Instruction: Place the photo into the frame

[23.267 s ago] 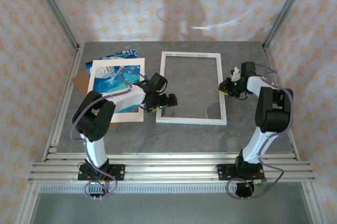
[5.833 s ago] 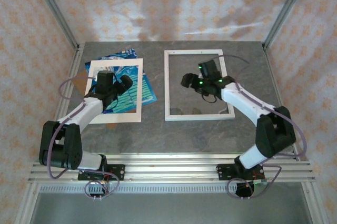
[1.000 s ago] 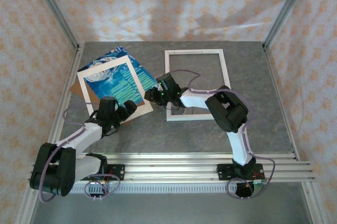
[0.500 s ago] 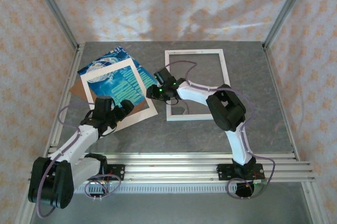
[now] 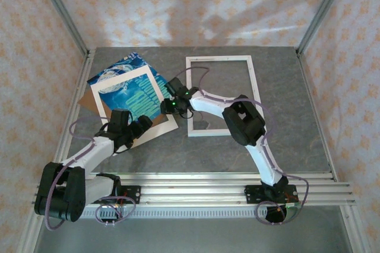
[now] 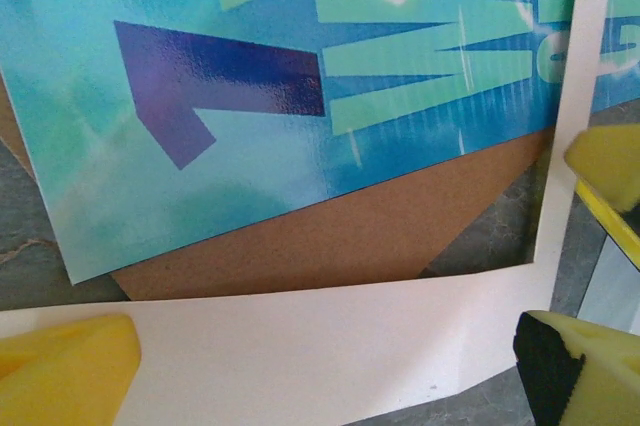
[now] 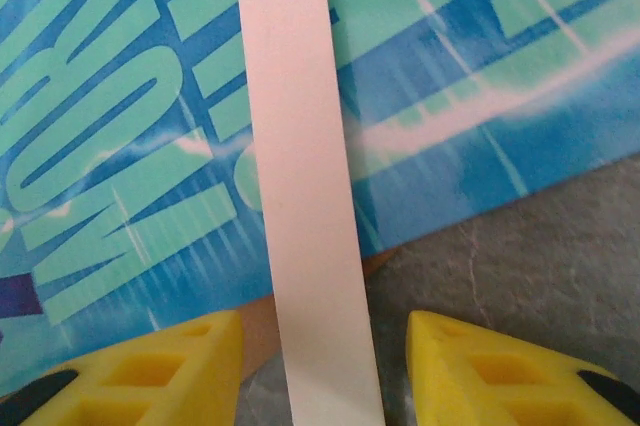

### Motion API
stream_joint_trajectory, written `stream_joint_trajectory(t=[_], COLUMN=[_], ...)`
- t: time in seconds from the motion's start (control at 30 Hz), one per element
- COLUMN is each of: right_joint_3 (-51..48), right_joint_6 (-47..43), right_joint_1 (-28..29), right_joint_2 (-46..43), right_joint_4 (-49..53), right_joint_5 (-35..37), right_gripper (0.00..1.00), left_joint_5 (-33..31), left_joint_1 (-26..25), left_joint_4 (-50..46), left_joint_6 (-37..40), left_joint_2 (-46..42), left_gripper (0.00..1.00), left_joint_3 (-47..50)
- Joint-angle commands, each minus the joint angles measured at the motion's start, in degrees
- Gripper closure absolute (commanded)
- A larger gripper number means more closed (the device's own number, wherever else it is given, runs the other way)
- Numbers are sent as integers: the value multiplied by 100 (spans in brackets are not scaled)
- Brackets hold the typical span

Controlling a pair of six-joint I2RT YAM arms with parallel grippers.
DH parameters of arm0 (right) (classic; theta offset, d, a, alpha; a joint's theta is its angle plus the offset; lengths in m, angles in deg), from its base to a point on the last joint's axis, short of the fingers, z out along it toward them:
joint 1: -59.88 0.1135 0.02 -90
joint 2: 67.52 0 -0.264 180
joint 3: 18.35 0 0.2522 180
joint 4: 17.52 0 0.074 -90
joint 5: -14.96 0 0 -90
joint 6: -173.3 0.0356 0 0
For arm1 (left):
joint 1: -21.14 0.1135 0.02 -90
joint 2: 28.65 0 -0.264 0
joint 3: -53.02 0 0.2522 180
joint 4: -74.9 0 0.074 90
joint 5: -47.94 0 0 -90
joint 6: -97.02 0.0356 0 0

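Step in hand, likely: freeing photo (image 5: pixel 127 98) from stack; nothing in frame (image 5: pixel 218 58) yet.
Photo: glossy teal print, flat, just left of frame, under cream mat (image 7: pixel 300 196), over brown backing board (image 6: pixel 380 236).
Right gripper (image 7: pixel 325 346): jaws apart, straddling mat strip on frame side, not pinching.
Left gripper (image 6: pixel 320 356): spread wide, further left of frame.
Next calls for: pinch thin mat alone, lift clear; slick print may drag.

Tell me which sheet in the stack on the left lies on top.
The cream mat with the cut-out window; the blue photo and brown board lie under it.
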Motion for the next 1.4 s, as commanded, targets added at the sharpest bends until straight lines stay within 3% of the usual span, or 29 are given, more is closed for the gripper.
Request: stream_joint_trajectory(t=[0.0,0.47,0.97,1.17,1.27,1.37], right_joint_3=[-6,-1244,-1801,-1816,-1796,-1777], right_joint_6=[-121,1158,1598,1615,1563,1485], right_joint_1=[68,-414,-573,-573,-573,-586], right_joint_2=[170,-468,-1037,-985,-1001,-1087], right_joint_4=[42,-2332,-3059,-2945,-2822,-2702], right_joint_5=[-255,-2435,-2713,-2662,-2540,-2483], right_gripper=[54,54,56,74,97,100], left_joint_5=[-49,-47,-69,-45,-45,-99], left_joint_1=[40,36,34,35,40,41], left_joint_4=[-53,84,13,-37,-212,-432], left_joint_6=[137,111,67,72,109,161], left_joint_2=[12,61,-144,-194,-314,-456], left_gripper=[0,0,0,0,0,0], left_joint_3=[187,224,277,194,-24,-385])
